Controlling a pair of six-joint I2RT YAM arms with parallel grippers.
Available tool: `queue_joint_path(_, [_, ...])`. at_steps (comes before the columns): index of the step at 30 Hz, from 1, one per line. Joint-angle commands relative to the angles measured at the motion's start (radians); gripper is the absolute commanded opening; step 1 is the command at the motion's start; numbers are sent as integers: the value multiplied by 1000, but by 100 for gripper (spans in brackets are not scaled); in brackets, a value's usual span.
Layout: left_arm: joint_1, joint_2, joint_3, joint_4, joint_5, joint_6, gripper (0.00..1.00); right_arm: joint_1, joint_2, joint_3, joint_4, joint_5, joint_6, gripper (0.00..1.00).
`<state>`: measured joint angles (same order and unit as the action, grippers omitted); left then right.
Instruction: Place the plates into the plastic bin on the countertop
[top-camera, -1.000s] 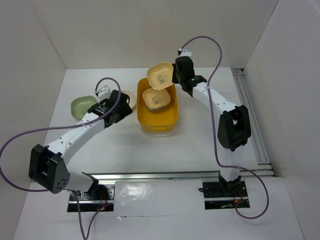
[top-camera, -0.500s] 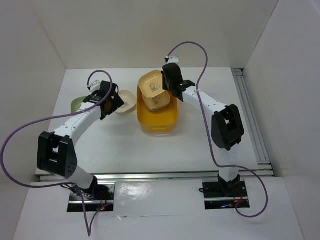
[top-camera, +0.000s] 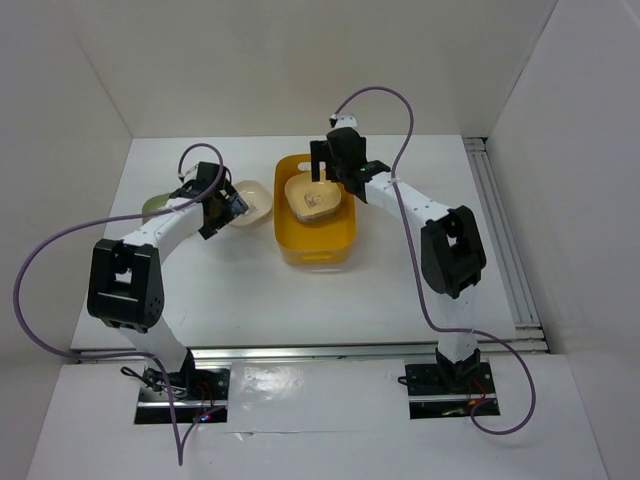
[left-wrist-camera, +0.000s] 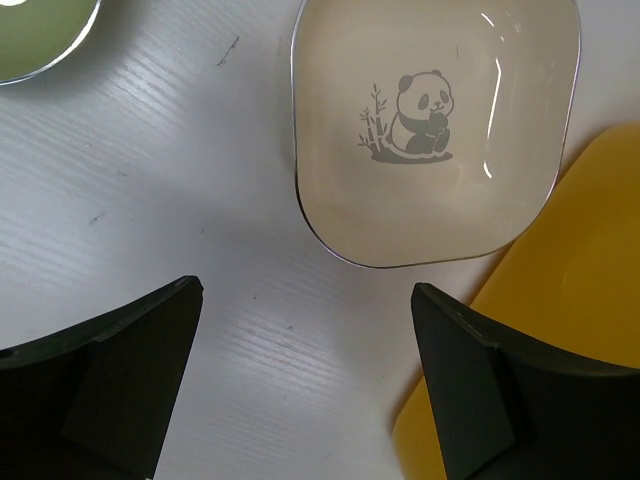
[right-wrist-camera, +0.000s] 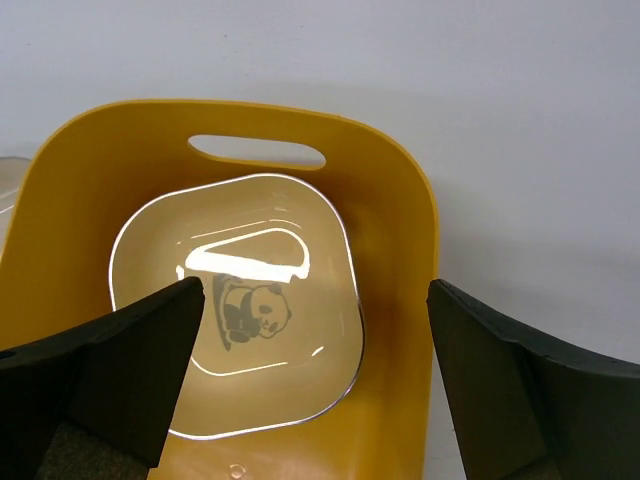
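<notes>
– From above, where is the plastic bin (top-camera: 315, 245) found?

– It is seen on the white countertop (top-camera: 250, 290), about midway between the two arms. A yellowish plate (top-camera: 312, 197) is seen lying inside it, toward its far end, and the right gripper (top-camera: 325, 178) is held over that end. A cream plate (top-camera: 252, 200) is set on the countertop just left of the bin, with the left gripper (top-camera: 230, 205) poised at its left edge. Farther left, a pale green plate (top-camera: 152, 206) is partly hidden by the left arm.

– What is shown in the left wrist view?

– The cream plate (left-wrist-camera: 435, 130), marked with a panda and bamboo, is seen flat on the countertop (left-wrist-camera: 180, 200), ahead of the left gripper (left-wrist-camera: 305, 300). Its fingers (left-wrist-camera: 110, 385) are spread wide and nothing is held between them. A corner of the bin (left-wrist-camera: 570, 330) is seen at lower right, just beside the plate; whether the two touch cannot be told. An edge of the pale green plate (left-wrist-camera: 35, 30) is caught at upper left.

– And in the right wrist view?

– The bin (right-wrist-camera: 400, 200) is looked into from above, its slot handle (right-wrist-camera: 255, 152) at the far end. The yellowish plate (right-wrist-camera: 235, 310), also printed with a panda, is seen face up inside. The right gripper (right-wrist-camera: 315, 295) is held above it, fingers (right-wrist-camera: 530, 400) set wide apart, and nothing is gripped.
</notes>
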<state>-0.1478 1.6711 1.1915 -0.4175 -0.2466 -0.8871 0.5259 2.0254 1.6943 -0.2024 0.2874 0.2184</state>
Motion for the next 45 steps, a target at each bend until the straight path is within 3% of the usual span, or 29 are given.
queue_joint_path(1, [-13, 28, 22, 51, -5, 25, 99, 8, -76, 44, 9, -27, -4, 100])
queue_joint_path(9, [-13, 101, 40, 109, -35, 40, 91, 28, -244, -140, 95, -105, -33, 100])
queue_joint_path(18, [-13, 226, 109, 118, -82, 31, 81, 37, -277, -268, 144, -134, -33, 100])
queue_joint_path(19, [-13, 257, 121, 118, -73, 31, 75, 37, -289, -286, 144, -145, -33, 100])
queue_joint_path(20, [-13, 271, 122, 118, -72, 31, 59, 37, -300, -295, 144, -145, -33, 100])
queue_joint_path(23, [-13, 300, 132, 106, -72, 5, 29, 37, -310, -318, 164, -145, -33, 100])
queue_joint_path(27, [-4, 300, 122, 106, -95, -6, 23, 46, -337, -328, 164, -145, -33, 100])
queue_joint_path(30, [-4, 300, 122, 92, -95, -15, 2, 46, -360, -338, 164, -145, -24, 100])
queue_joint_path(33, [5, 271, 146, 43, -128, -44, 0, 46, -386, -360, 164, -145, -24, 100])
queue_joint_path(37, [-30, 181, 210, -59, -317, -116, 0, 56, -435, -403, 182, -145, -24, 100])
queue_joint_path(40, [-114, 81, 272, -173, -506, -173, 0, 66, -477, -439, 182, -126, -14, 100])
queue_joint_path(45, [-234, 9, 349, -319, -681, -223, 0, 77, -559, -507, 182, -91, -5, 100])
